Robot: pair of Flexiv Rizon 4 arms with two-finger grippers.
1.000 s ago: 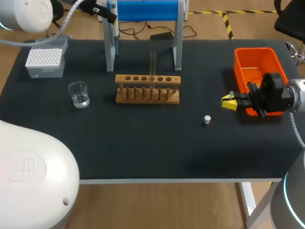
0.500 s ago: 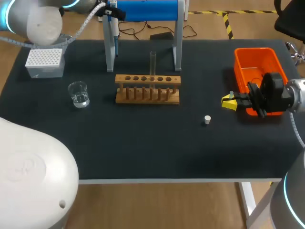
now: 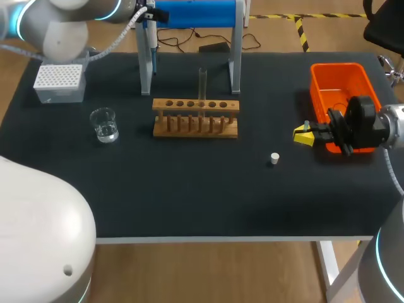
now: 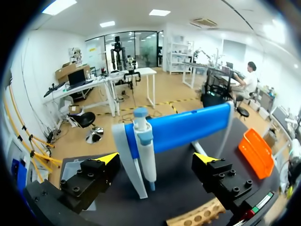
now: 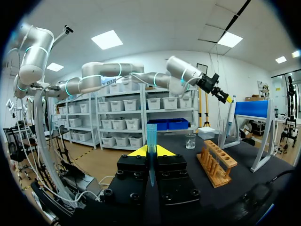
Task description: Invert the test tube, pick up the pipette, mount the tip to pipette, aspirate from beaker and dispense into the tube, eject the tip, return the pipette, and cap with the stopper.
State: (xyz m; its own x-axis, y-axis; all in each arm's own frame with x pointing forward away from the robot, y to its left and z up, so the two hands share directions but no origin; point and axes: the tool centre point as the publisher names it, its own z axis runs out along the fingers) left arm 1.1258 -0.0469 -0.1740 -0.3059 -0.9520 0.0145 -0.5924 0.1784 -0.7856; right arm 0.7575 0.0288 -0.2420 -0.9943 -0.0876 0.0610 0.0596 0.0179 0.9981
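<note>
On the blue stand (image 4: 188,125) at the far edge of the tabletop (image 3: 189,189), the pipette (image 4: 146,157) hangs upright with its narrow end pointing down, so its body is free to be taken from the side. The left arm (image 3: 63,25) has its jaws spread wide, one on either side of the pipette and touching neither it nor the stand. That reads as lining up for the pickup, not a grasp.

The test tube (image 3: 202,82) stands upright in the wooden rack (image 3: 196,126) just in front of the stand, ready to receive liquid. The beaker (image 3: 103,124) of clear liquid and the white tip box (image 3: 60,79) sit on the left arm's side, within its likely reach.

The right arm (image 3: 369,123) waits well apart, beside the orange bin (image 3: 334,66), with its jaws closed on a blue pipette tip (image 5: 151,141) held wide end up. Judging by the task, that offers the tip for mounting, and the bin is close by for ejecting it. The white stopper (image 3: 274,158) lies alone on the tabletop near the right arm, handy for capping last.
</note>
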